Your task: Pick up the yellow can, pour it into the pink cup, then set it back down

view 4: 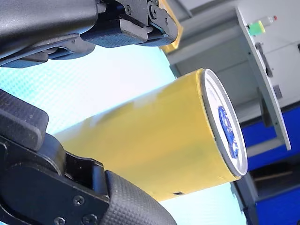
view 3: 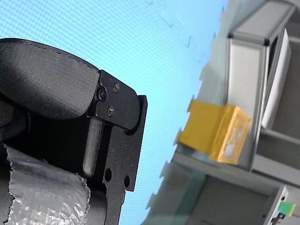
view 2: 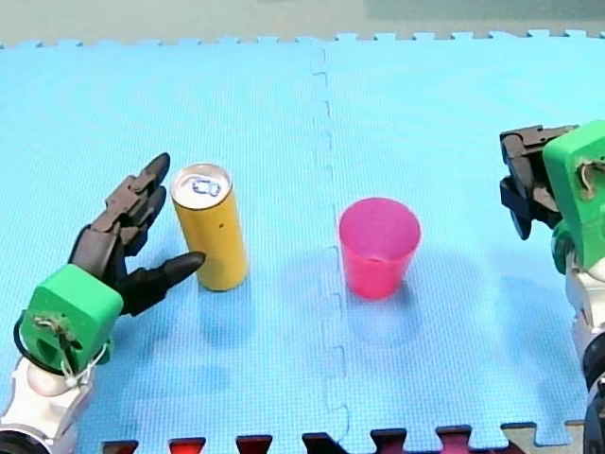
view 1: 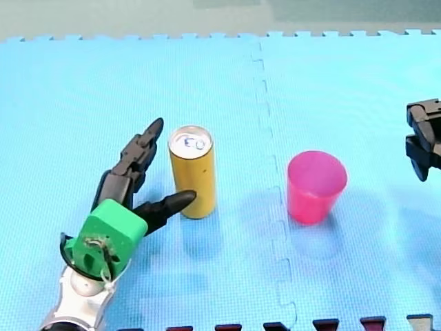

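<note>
The yellow can (view 1: 193, 172) stands upright on the blue foam mat (view 1: 331, 89), its silver top showing. My left hand (view 1: 160, 165) reaches in from the lower left and brackets the can. Its thumb (view 1: 172, 204) touches the can's lower front, while its fingers (view 1: 141, 152) stretch along the can's left side with a gap. The second wrist view shows the can (view 4: 154, 140) between this hand's fingers (view 4: 126, 21) and thumb (view 4: 131, 201). The pink cup (view 1: 315, 186) stands upright to the can's right. My right hand (view 2: 525, 184) hovers at the right edge, beyond the cup, holding nothing.
Mat seams (view 1: 265, 89) run between can and cup. Dark red and black tiles (view 1: 324, 324) edge the mat's near side. In the first wrist view, a yellow box (view 3: 213, 133) and a grey cabinet (view 3: 248, 75) lie past the mat's border.
</note>
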Controlling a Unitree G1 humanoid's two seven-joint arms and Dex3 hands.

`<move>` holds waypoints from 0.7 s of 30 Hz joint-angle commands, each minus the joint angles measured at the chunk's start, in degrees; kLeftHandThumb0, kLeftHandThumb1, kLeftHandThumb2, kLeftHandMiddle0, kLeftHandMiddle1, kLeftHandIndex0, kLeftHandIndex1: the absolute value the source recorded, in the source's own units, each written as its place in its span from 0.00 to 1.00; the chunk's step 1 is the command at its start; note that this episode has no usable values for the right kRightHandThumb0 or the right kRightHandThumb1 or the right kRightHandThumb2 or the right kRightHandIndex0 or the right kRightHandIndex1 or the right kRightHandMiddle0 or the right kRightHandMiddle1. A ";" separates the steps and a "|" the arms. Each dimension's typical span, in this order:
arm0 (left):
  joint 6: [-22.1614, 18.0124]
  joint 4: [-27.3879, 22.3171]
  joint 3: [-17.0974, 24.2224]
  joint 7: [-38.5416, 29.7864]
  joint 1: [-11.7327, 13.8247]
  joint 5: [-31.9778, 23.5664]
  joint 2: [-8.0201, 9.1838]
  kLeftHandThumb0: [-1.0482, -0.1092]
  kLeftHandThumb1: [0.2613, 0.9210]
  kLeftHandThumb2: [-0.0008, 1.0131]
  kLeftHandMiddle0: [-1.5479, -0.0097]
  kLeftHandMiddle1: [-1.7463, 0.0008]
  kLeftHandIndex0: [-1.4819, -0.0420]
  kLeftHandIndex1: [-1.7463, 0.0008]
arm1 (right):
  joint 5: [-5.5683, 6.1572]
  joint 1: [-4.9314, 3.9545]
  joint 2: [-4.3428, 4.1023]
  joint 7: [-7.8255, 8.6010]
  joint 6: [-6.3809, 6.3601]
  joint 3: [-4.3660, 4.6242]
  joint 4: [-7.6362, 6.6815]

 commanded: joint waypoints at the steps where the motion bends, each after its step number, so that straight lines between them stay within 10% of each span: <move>1: 0.36 0.17 0.63 -1.30 -0.40 -0.84 -0.07 0.00 0.86 0.01 0.82 0.99 0.84 1.00 | 0.15 -0.34 -0.31 -0.26 0.32 -0.02 -0.10; 21: 2.79 0.17 2.62 -6.80 -1.07 -3.27 -1.53 0.00 0.84 0.00 0.81 0.99 0.84 1.00 | 1.39 -0.09 -0.10 -0.46 0.40 -0.56 -0.34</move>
